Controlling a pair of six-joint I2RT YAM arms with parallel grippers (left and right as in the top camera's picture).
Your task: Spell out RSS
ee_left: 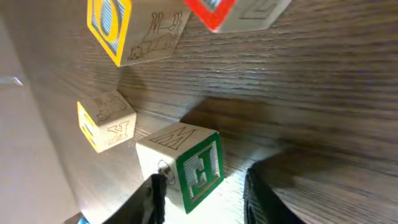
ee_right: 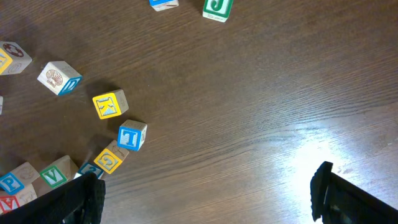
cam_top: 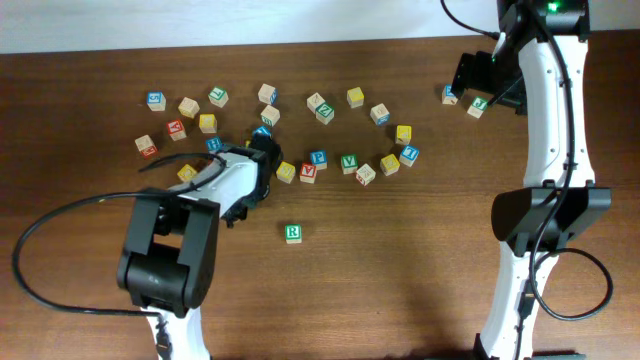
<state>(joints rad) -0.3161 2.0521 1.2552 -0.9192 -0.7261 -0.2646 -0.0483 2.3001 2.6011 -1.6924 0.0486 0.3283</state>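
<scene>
Only the green-faced wooden R cube (cam_top: 292, 233) is set apart; no S is laid beside it. The left gripper (ee_left: 205, 186) is partly open and closing, and the right gripper (ee_right: 206, 182) is held wide, both empty.

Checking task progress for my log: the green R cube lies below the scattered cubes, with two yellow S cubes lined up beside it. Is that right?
Not quite. The green R cube does lie below the scattered cubes, but it lies alone, with no yellow cube lined up beside it. The overhead view shows this.
</scene>
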